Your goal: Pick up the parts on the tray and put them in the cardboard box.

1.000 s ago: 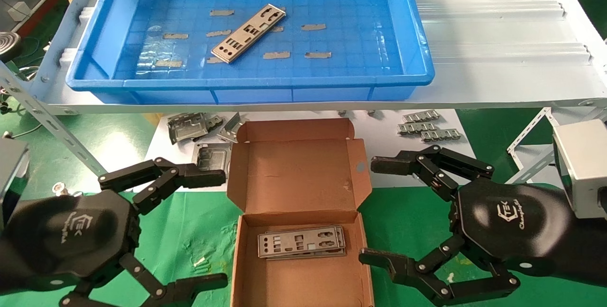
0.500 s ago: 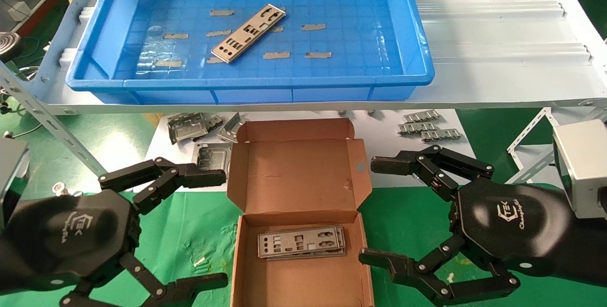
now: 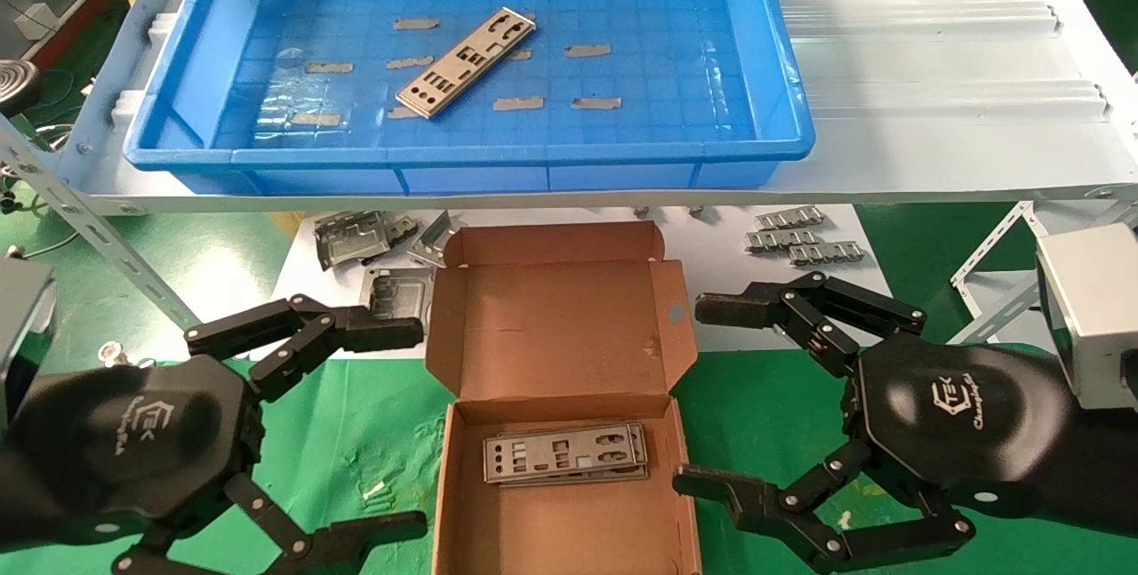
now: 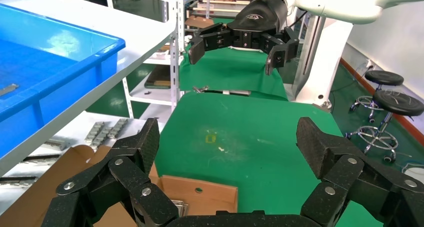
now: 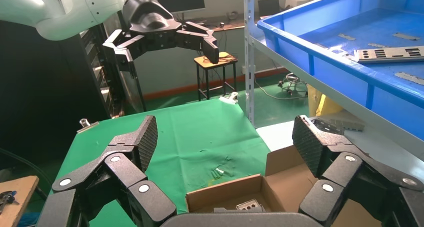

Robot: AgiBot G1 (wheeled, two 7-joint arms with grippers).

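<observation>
One silver-grey punched plate (image 3: 466,62) lies at an angle on the floor of the blue tray (image 3: 782,108) on the white shelf; it also shows in the right wrist view (image 5: 390,54). The cardboard box (image 3: 560,326) stands open below the shelf, with a small stack of plates (image 3: 564,453) on its floor. My left gripper (image 3: 418,428) is open and empty, left of the box. My right gripper (image 3: 689,397) is open and empty, right of the box. Both hang well above the green cloth, apart from the box.
Square grey metal frames (image 3: 356,237) lie on the white board left of the box lid. Ridged clip strips (image 3: 796,237) lie to its right. A slanted shelf strut (image 3: 98,237) runs at the left. Green cloth (image 3: 356,451) covers the table.
</observation>
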